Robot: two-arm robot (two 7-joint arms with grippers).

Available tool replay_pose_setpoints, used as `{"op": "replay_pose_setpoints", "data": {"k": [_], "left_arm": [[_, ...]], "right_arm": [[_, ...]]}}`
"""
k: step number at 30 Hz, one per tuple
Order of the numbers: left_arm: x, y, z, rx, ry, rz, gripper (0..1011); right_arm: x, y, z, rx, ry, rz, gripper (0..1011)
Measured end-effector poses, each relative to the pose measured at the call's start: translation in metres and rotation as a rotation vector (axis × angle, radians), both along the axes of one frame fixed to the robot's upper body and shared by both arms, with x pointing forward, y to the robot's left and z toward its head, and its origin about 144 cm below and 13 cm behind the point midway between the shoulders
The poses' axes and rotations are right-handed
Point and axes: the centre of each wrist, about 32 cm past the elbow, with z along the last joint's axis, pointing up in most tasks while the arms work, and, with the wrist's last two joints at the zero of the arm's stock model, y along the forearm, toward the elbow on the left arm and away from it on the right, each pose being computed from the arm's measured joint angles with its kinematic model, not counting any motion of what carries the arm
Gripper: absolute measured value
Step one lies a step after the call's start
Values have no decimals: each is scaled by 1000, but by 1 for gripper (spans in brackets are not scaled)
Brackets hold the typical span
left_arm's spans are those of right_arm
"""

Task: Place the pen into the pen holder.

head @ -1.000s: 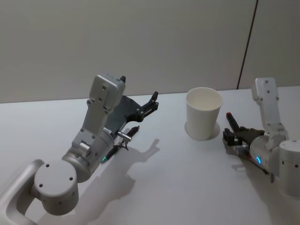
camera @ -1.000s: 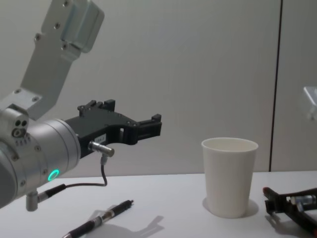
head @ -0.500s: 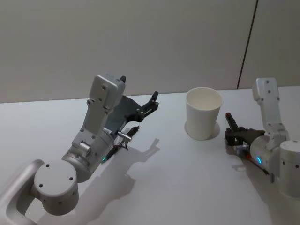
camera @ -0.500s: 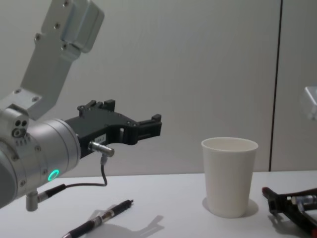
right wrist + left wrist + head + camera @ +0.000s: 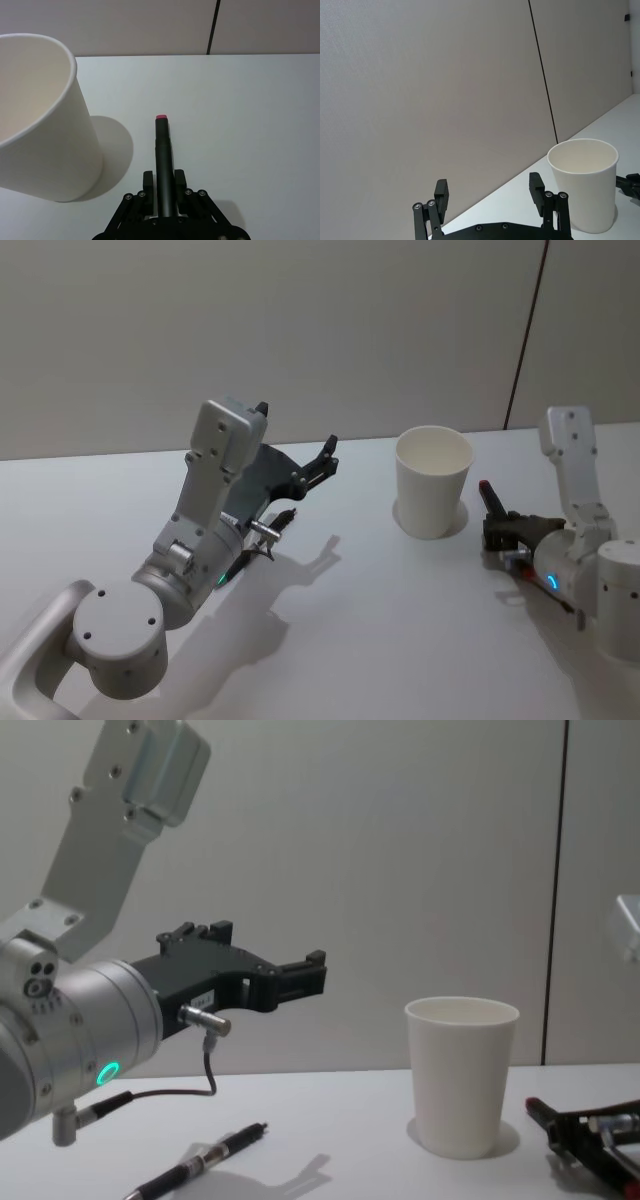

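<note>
Now the pen (image 5: 164, 150), clamped in the right gripper (image 5: 164, 181), is still close to the pen holder (image 5: 432, 490); it sits low, just beside the base, not touching, so a lift over the rim is likely next. Left gripper (image 5: 488, 185) hovers wide open, unmoved; second pen (image 5: 215, 1155) lies below its arm.

Pen holder (image 5: 433, 482) on tabletop (image 5: 380, 630), right of centre; pen (image 5: 205, 1160) lying well left (below left gripper (image 5: 328, 456)); second pen (image 5: 163, 150) just right.

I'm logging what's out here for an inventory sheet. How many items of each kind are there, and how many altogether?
Pens: 2 (loose pen lying flat, red-tipped pen in the right claw)
White paper cup: 1
Total: 3
</note>
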Motion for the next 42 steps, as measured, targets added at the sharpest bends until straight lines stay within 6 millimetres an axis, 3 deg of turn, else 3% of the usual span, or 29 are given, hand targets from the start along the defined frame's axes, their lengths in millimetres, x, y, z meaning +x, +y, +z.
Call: {"op": "replay_pose_setpoints", "data": {"k": [11,30,42], "left_arm": [[0,0,0,0,0,0,1001],[0,0,0,0,0,0,1001],[0,0,0,0,0,0,1001]], "right_arm": [[0,0,0,2,0,0,185],[-1,-1,0,-5,-18,9,184],[-6,-5,4,-34,-147,32,184]]}}
